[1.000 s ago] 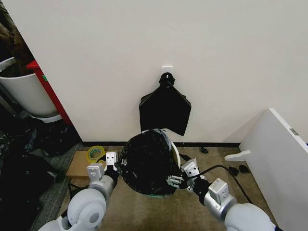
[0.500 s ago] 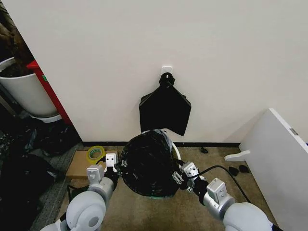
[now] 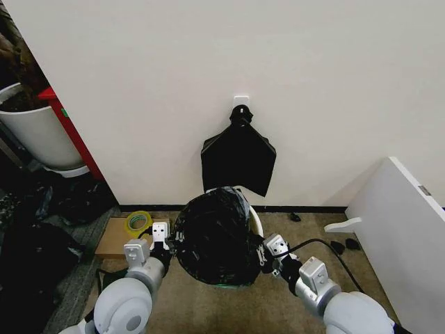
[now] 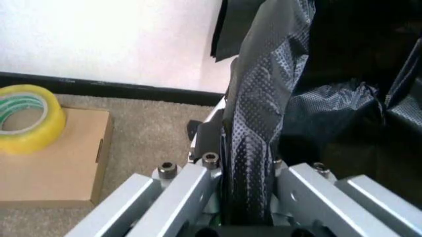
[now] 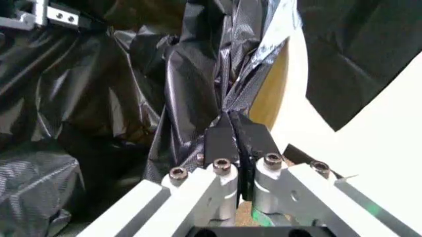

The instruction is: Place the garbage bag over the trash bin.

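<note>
The garbage bag (image 3: 212, 236) sits draped over the trash bin (image 3: 254, 221) on the carpeted floor (image 3: 278, 306), directly below the flat black bag bundle (image 3: 238, 156) hanging from a white wall hook (image 3: 240, 101). The crinkled black plastic covers most of the bin; a strip of white rim shows on the robot's right side and at the back.

Left gripper (image 3: 169, 240): at the bag's left edge. In the left wrist view the jaws are closed tight with a fold of the bag (image 4: 254, 148) pinched between them.

Right gripper (image 3: 260, 255): at the bag's right edge, beside the exposed rim. In the right wrist view the fingers (image 5: 221, 140) are pressed together on a gathered pleat of the plastic (image 5: 197, 84); the bin's inner wall (image 5: 270, 94) shows just beside it, probably uncovered there.

Surroundings: a cardboard box (image 3: 115, 238) with a roll of yellow tape (image 3: 138, 222) on it lies left of the bin, near the left gripper. A large white plant pot (image 3: 38, 136) stands at far left, a white panel (image 3: 407, 243) at right. Cream wall (image 3: 208, 56) behind.
</note>
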{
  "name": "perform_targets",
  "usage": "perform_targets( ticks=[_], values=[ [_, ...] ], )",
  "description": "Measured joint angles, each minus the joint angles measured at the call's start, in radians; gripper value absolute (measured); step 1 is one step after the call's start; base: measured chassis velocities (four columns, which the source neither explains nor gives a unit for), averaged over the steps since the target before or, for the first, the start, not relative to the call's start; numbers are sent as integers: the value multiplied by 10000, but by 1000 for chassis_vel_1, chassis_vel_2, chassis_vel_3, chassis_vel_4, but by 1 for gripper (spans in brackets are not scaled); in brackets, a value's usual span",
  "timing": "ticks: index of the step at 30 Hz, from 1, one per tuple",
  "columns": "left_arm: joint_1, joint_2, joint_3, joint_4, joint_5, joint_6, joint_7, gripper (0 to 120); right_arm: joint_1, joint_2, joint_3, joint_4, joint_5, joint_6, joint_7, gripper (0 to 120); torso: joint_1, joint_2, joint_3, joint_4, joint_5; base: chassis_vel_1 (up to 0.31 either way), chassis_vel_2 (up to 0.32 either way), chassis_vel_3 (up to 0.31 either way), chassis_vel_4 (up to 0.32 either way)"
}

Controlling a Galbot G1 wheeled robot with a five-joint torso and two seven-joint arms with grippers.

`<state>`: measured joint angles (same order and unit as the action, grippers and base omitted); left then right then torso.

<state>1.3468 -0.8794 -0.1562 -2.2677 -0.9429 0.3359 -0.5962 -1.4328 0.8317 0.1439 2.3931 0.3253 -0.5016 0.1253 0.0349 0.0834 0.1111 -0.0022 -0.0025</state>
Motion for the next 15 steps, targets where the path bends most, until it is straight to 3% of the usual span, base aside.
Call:
perform_targets(
  ticks=[4, 15],
  values=[
    [-51, -4, 15, 47, 6, -10, -1, 0, -190, -60, 184, 267, -113, 13, 2, 2, 0, 0, 0, -1, 0, 0, 0, 0, 0],
    [-40, 10, 32, 54, 18, -14, -1, 0, -89, -40, 94, 228, -197, -90, 19, 39, 0, 0, 0, 0, 0, 0, 0, 0, 0]
  ],
)
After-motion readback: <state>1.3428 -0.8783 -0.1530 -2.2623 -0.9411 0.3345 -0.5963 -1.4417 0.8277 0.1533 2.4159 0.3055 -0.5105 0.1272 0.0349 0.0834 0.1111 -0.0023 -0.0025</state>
